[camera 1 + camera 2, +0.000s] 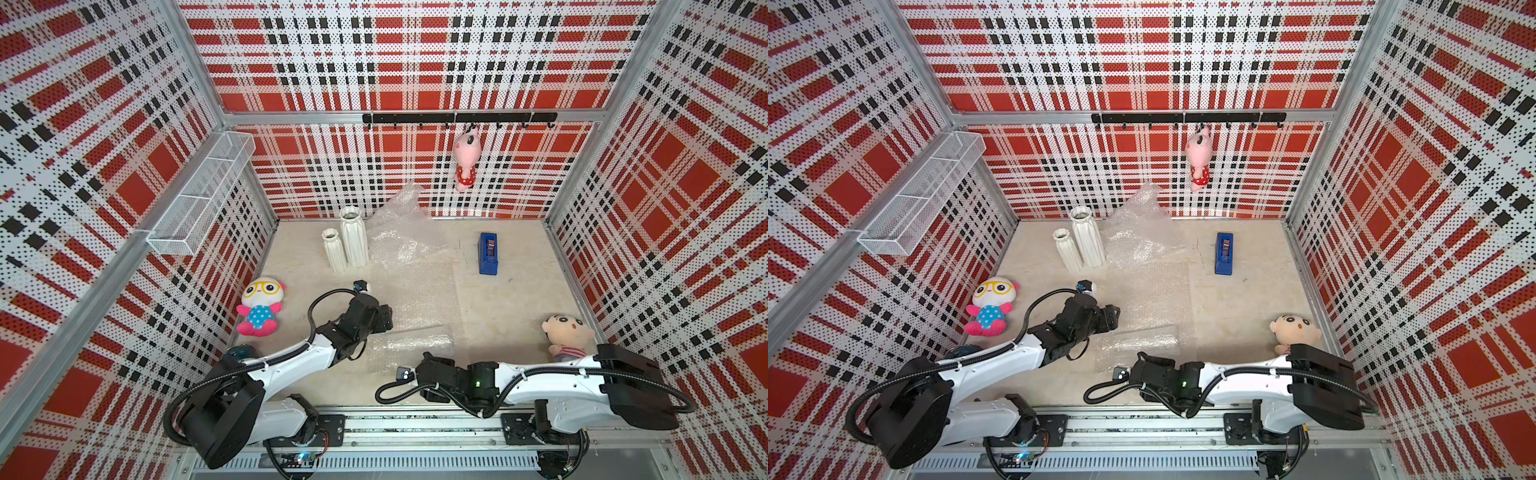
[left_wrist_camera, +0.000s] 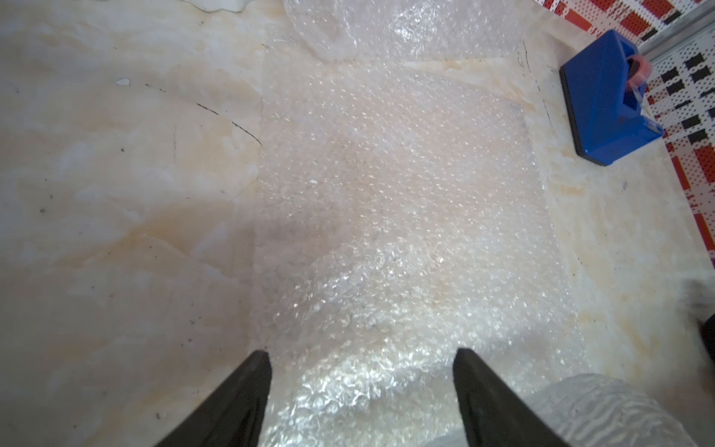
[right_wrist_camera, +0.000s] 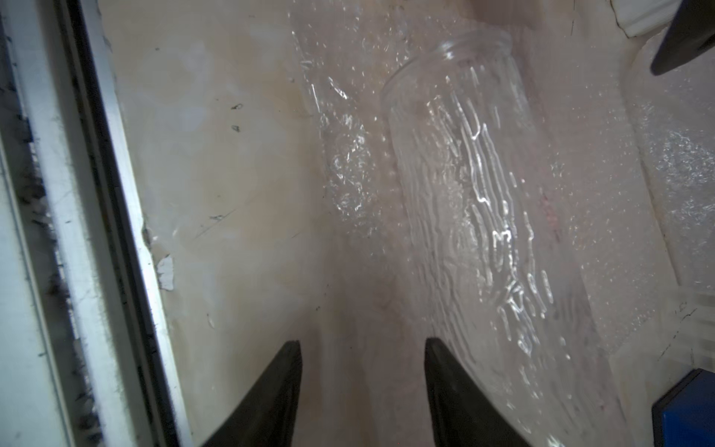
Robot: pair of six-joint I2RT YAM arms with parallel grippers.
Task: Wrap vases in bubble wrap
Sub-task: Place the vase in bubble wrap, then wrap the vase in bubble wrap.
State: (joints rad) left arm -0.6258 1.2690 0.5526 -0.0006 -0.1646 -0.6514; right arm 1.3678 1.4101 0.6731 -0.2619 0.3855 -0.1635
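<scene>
Near the counter's (image 1: 498, 316) front edge the glass vase (image 3: 483, 213) lies sideways on the bubble wrap (image 2: 387, 174); my left end effector (image 2: 361, 354) and right end effector (image 3: 361, 342) hover open, empty. Next, likely: pinch the wrap's edge, roll.

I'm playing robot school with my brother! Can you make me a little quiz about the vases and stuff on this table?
1. True or false: the clear glass vase stands upright.
2. How many white ribbed vases stand upright near the back wall?
3. The tape dispenser is: A) red B) blue C) green

Key
1. False: it lies on its side on the bubble wrap.
2. Two: the short white vase and the taller white vase beside it.
3. B
</scene>
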